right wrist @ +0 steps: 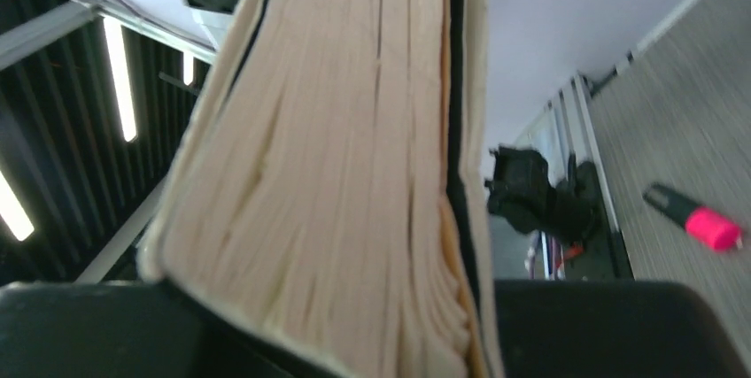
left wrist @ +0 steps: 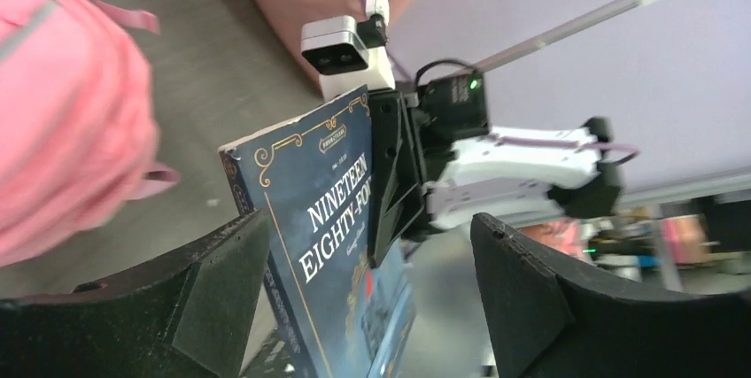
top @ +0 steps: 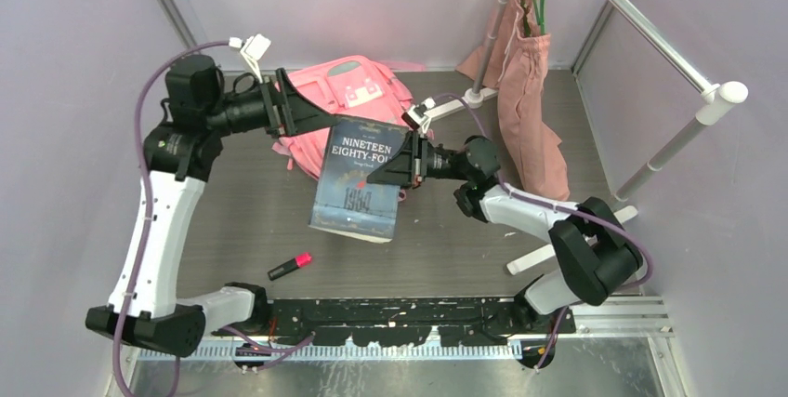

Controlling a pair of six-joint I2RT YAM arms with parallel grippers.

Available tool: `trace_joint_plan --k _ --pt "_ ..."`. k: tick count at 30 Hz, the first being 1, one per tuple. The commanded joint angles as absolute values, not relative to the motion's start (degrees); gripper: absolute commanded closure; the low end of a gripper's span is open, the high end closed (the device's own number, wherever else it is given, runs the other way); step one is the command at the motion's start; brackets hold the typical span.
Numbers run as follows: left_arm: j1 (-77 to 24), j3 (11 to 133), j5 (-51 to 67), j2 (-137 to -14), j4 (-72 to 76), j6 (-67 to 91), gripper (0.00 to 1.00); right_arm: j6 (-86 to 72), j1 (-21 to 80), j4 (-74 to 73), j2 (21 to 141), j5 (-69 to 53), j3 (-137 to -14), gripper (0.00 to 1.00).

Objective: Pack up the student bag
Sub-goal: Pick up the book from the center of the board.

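The bright pink student bag (top: 348, 90) lies at the back centre of the table, and also shows in the left wrist view (left wrist: 62, 130). A dark blue book titled Nineteen Eighty-Four (top: 358, 183) hangs in the air in front of the bag. My right gripper (top: 395, 166) is shut on the book's right edge. The right wrist view shows the page block (right wrist: 336, 174) clamped between that gripper's (right wrist: 345, 307) fingers. My left gripper (top: 311, 116) is open at the book's top left corner. In its own view the book (left wrist: 328, 245) stands between the spread fingers of the left gripper (left wrist: 370, 223), close to the left one.
A pink and black highlighter (top: 291, 266) lies on the table near the front, also in the right wrist view (right wrist: 695, 219). A dusty-pink cloth sack (top: 525, 90) hangs from a white rack (top: 641, 20) at the back right. Walls enclose the table.
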State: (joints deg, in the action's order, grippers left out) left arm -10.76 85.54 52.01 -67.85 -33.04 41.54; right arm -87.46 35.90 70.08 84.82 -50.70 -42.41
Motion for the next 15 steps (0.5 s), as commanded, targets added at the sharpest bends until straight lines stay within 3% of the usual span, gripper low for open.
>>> trace_joint_plan --k 1,4,6,7,13,15 --pt "-10.2 91.6 46.5 -66.0 -56.3 15.2 0.16 -78.9 34.5 53.8 78.1 -62.7 -47.3 0.99" --pt "-10.2 89.3 46.7 -63.8 -56.8 8.9 0.15 -49.4 34.6 14.6 71.1 -63.4 -53.4 0.99" --pt "-10.3 88.3 45.6 -63.2 -58.4 5.3 0.13 -25.9 35.6 -19.3 68.1 -56.5 -61.7 0.99" --pt "-10.6 87.8 45.6 -63.4 -58.9 4.1 0.12 -19.1 36.1 -28.5 68.0 -54.3 -64.9 0.99" --pt "-11.2 87.1 63.9 -68.2 -58.8 2.2 0.08 -2.8 37.2 -54.3 70.5 -52.6 -75.0 0.99" --pt "-11.5 87.7 65.0 -69.8 -59.0 2.1 0.01 -0.5 38.3 -58.1 70.9 -51.7 -76.5 0.99"
